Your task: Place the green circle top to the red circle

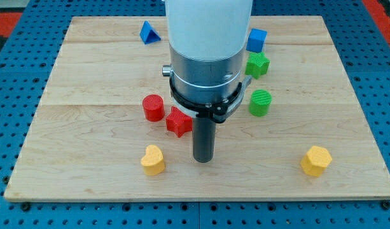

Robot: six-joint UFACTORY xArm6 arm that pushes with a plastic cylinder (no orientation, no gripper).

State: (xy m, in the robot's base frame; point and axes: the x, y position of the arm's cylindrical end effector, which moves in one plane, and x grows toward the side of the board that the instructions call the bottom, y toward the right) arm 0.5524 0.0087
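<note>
Near the board's middle, your arm hangs upright with my tip [202, 159] on the wood, holding nothing, to the right of the yellow heart [153, 159] and below the red star [179, 121]. You have two greens: the green circle [260, 102] to the view's right, the green star [257, 64] above it. The red circle [153, 107] touches the red star; a blue cube [257, 40], blue triangle [149, 32] and yellow hexagon [315, 160] lie around.

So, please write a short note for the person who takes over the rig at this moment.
My tip is on the board, below the red star and to the right of the yellow heart; it touches no block.
The green circle is well to the right of the red circle, about level with it.
Done: nothing visible.
Left: push the green circle to just above the red circle.
</note>
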